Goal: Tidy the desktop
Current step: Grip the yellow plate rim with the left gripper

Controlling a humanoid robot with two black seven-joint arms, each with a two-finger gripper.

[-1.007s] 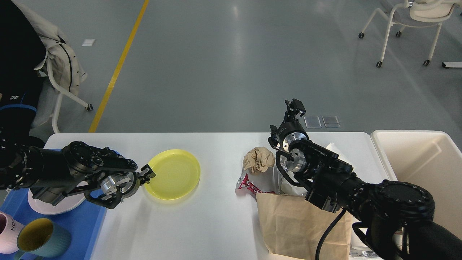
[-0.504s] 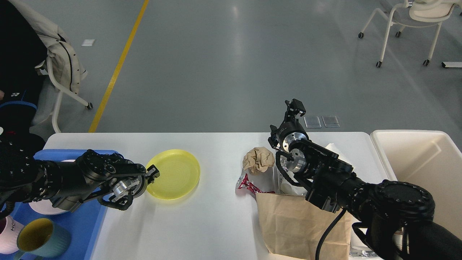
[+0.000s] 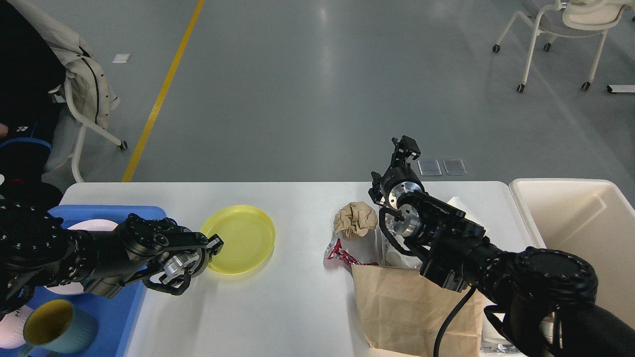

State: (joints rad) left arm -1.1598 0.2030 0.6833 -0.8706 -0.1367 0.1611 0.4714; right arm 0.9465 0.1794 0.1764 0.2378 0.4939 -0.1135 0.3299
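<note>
The white desktop point(image 3: 278, 312) carries a yellow plate point(image 3: 245, 237) left of centre. My left gripper point(image 3: 215, 243) lies low at the plate's left rim, touching or nearly touching it; its fingers are small and dark, so their state is unclear. Right of centre lie a crumpled brown paper ball point(image 3: 355, 218), a red wrapper point(image 3: 340, 256) and a flat brown paper bag point(image 3: 407, 310). My right gripper point(image 3: 406, 147) is raised over the far edge of the desktop behind the paper ball. Its fingers are apart and hold nothing.
A blue tray point(image 3: 119, 307) at the left edge holds a white plate point(image 3: 92, 225), a teal mug with a yellow inside point(image 3: 52, 325) and a pink mug point(image 3: 6, 333). A cream bin point(image 3: 580, 218) stands at the right. White paper point(image 3: 459, 203) lies behind my right arm.
My left arm has slid right and down, bringing its gripper to the yellow plate's left rim and uncovering more of the white plate. The right arm and the plate have not moved.
</note>
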